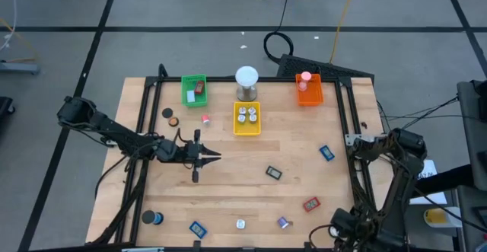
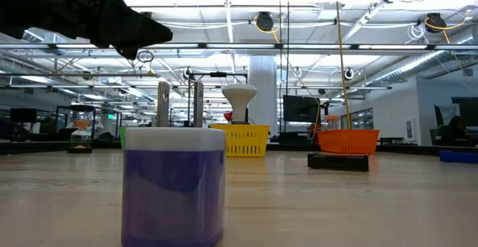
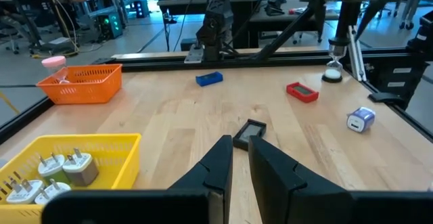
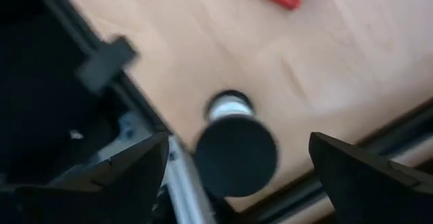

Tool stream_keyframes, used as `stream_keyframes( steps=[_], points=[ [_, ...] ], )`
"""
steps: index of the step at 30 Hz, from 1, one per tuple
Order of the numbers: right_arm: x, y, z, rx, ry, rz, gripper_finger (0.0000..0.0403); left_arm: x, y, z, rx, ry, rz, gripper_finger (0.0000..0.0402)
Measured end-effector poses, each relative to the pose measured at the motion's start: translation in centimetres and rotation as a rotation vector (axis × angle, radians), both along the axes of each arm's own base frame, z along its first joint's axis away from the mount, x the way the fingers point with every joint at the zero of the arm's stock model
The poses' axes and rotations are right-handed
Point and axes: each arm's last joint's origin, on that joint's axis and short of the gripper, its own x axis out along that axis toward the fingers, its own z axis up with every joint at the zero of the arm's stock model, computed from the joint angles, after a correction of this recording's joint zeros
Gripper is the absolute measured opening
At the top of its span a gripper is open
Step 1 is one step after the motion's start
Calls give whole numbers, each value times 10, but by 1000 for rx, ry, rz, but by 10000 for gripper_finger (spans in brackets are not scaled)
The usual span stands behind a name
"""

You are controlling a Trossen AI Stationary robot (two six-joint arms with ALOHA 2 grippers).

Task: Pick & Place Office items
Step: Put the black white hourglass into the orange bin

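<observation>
Narrowed to a thin slit, my left gripper (image 3: 240,158) hovers empty over the pale wood table (image 1: 228,176). Just beyond lies a dark rectangular piece (image 3: 249,132); farther off, red (image 3: 302,91) and blue (image 3: 209,78) pieces. My right gripper (image 4: 237,153) hangs wide open at the table's near right corner. Behind: a bright open workshop.

The pale wooden table top (image 1: 251,195) looks like smooth butcher-block planks with a soft satin sheen, edged by a matt black metal frame (image 1: 141,115). The yellow rectangular tray (image 3: 101,158) and the orange rectangular tray (image 3: 84,85) are both perforated plastic mesh, fairly matt. The little white plug adapters (image 3: 64,173) in the yellow one look like glossy plastic with shiny metal prongs. The flat red rectangular piece (image 3: 302,91) is smooth plastic, and the left gripper's dark fingers (image 3: 216,166) are matt black.
</observation>
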Motion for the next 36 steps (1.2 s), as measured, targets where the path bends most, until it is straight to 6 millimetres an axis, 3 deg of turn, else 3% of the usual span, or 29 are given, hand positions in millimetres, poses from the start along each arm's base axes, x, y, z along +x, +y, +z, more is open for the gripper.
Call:
stream_keyframes(
  steps=[12, 16, 21, 24, 30, 36],
  points=[
    [-3, -5, -33, -15, 59, 30, 331, 0, 0, 0, -2, 0, 0, 51],
    [-4, -7, -37, -24, 63, 27, 290, 0, 0, 0, -2, 1, 0, 51],
    [-4, -8, -33, -11, 58, 48, 200, 0, 0, 0, -12, -2, 2, 51],
    [-3, -13, -24, 9, 43, 57, 197, 0, 1, 1, -31, -11, 15, 51],
    [11, -52, 12, -9, -16, 56, 197, 2, 7, 1, -43, -14, 60, 51],
    [42, -116, 42, -78, 4, 92, 197, 3, 10, 1, -51, -13, 78, 51]
  ],
)
